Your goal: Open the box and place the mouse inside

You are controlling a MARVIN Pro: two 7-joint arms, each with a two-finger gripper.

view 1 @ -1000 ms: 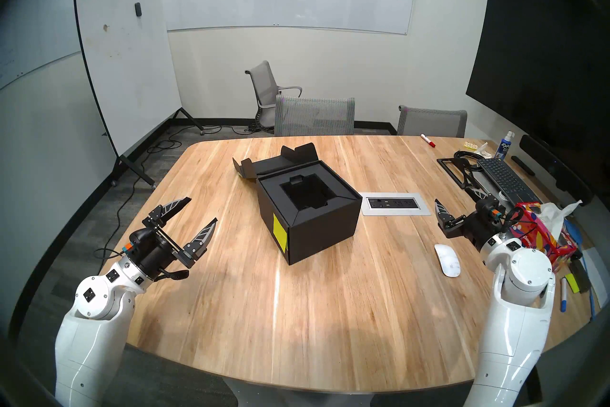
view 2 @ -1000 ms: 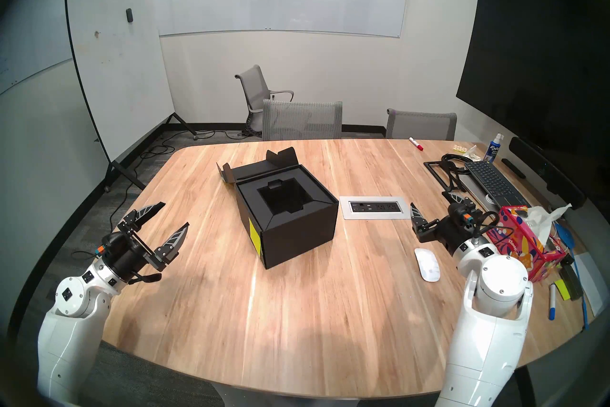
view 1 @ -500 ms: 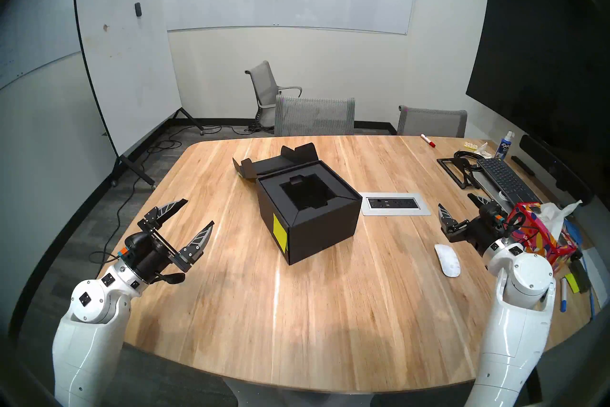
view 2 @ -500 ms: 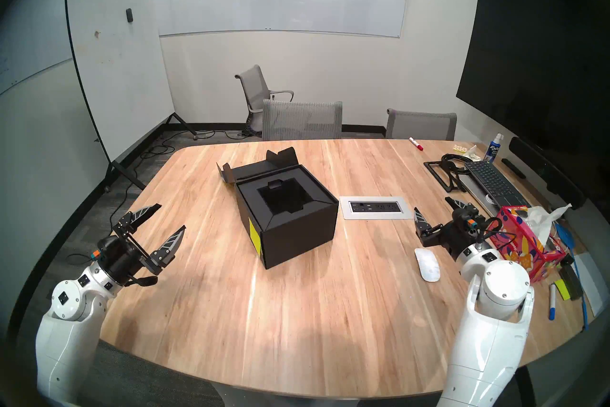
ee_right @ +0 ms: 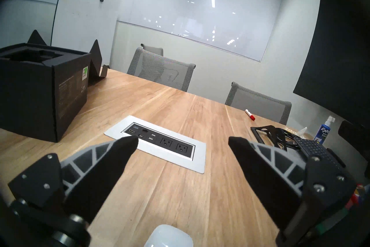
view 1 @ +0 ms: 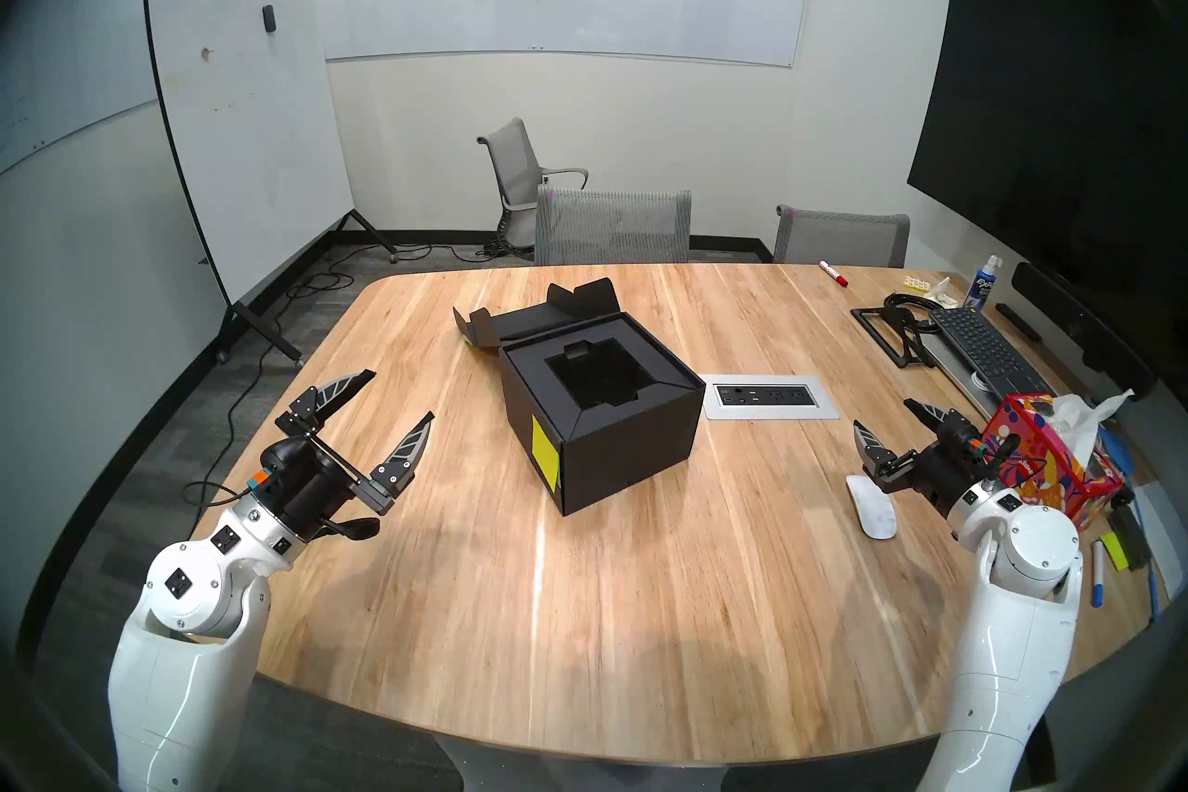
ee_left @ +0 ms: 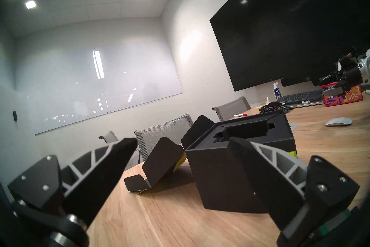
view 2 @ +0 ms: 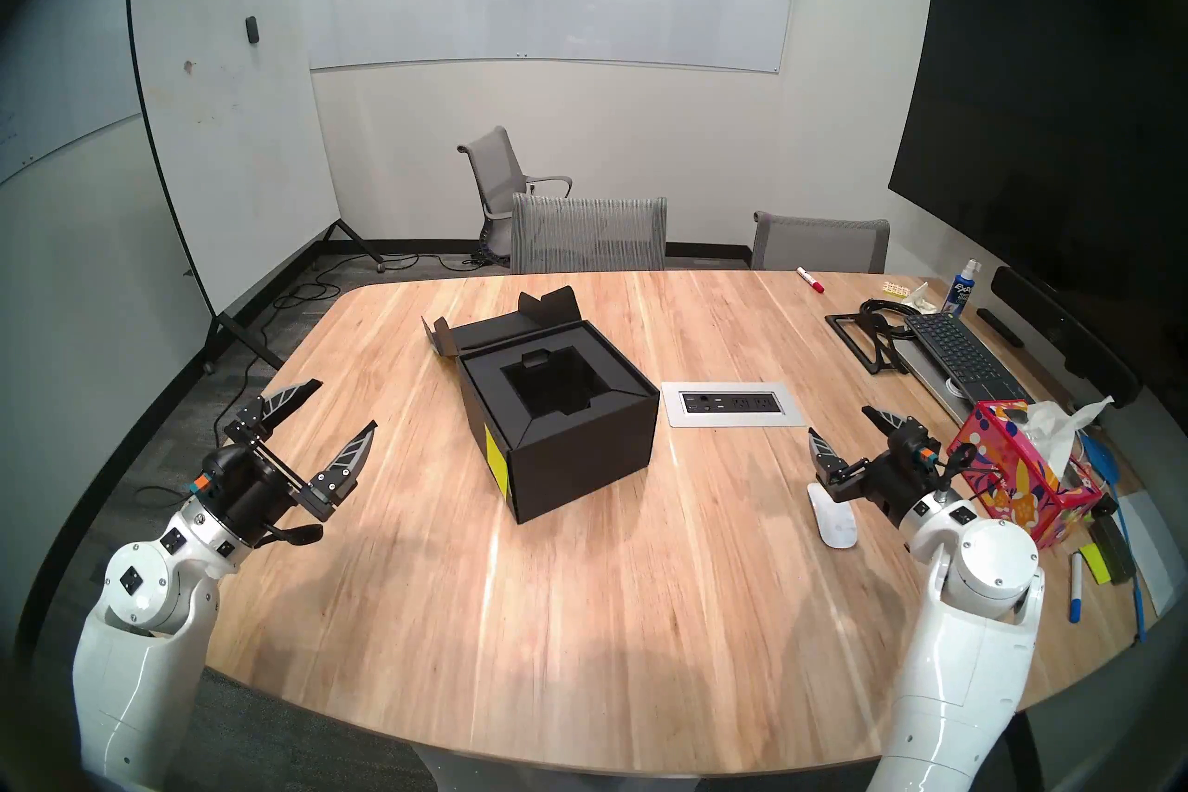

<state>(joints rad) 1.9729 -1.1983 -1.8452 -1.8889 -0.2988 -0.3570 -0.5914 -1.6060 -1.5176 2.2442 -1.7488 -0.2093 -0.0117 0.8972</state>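
Right tool point(view 1: 890, 418) dropped nearer mouse point(view 1: 872, 506), spread; left tool point(view 1: 400, 396) rose slightly, spread; box point(view 1: 601, 421) unmoved, lid open.

Wooden table point(view 1: 643, 578), pale grain, rounded corners. Resting on it: black box point(view 1: 601, 424) near centre, lid flaps open; white mouse point(view 1: 873, 508) towards the right; inset power panel point(view 1: 768, 396) between them; keyboard point(view 1: 983, 350), red marker point(view 1: 834, 273), floral tissue box point(view 1: 1044, 459) along the right edge.
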